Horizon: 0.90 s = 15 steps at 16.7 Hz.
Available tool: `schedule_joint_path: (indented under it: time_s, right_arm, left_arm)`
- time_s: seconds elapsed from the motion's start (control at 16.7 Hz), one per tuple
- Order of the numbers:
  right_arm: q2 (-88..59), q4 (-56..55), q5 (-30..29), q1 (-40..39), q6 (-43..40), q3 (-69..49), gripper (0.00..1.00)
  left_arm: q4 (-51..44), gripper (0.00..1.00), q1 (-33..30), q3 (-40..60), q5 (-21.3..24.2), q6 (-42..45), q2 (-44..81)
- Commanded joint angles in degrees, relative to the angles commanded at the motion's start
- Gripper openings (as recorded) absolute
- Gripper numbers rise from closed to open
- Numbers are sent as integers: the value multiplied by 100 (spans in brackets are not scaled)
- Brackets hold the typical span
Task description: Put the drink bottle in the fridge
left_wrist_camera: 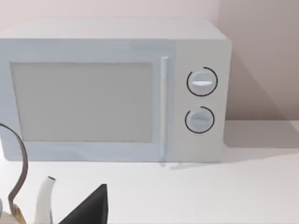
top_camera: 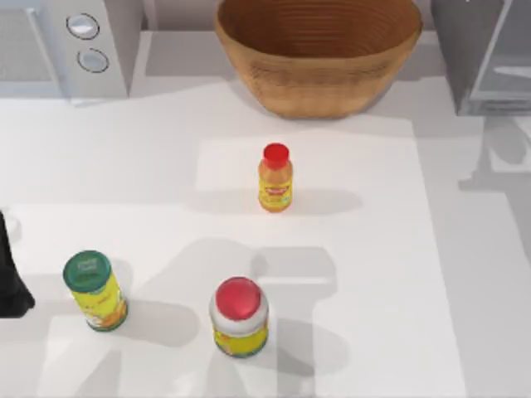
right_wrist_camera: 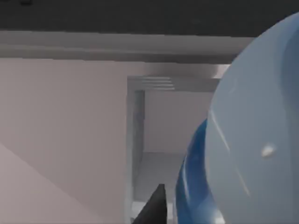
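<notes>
The drink bottle (right_wrist_camera: 254, 140) looms very close in the right wrist view, pale and translucent with a blue label low on its side. My right gripper (right_wrist_camera: 205, 210) is shut on it; one dark fingertip (right_wrist_camera: 152, 207) shows beside the bottle. Straight ahead of the bottle lies the fridge's lighter grey inner compartment (right_wrist_camera: 159, 135) under its dark top. From above, the fridge (top_camera: 481, 58) stands at the table's far right corner. My left gripper (top_camera: 10, 278) is parked at the table's left edge.
A light-grey appliance with two dials (top_camera: 83, 46) stands far left, a wicker basket (top_camera: 319, 54) far centre. On the table are a small orange bottle (top_camera: 275, 178), a red-lidded jar (top_camera: 239, 317) and a green-lidded can (top_camera: 95, 292). A white spout (left_wrist_camera: 44, 200) shows near the left gripper.
</notes>
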<state>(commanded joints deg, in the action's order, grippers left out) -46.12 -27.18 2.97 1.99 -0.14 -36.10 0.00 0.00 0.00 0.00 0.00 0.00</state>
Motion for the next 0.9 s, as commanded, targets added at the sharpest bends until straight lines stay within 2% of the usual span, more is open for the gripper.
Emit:
schedule_joint_path:
  time_s: [0.24,0.54,0.9]
  right_arm:
    - [-2677,-1352,285,323,2,-1275,1]
    - [-5391,-2679,682,858,11,-1987,1]
    - [-7308,-3627,1122,1342,73,-2055,1]
  left_arm:
    - [0,100,0,0,0,0,0]
    - [0,100,0,0,0,0,0]
    - [0,100,0,0,0,0,0]
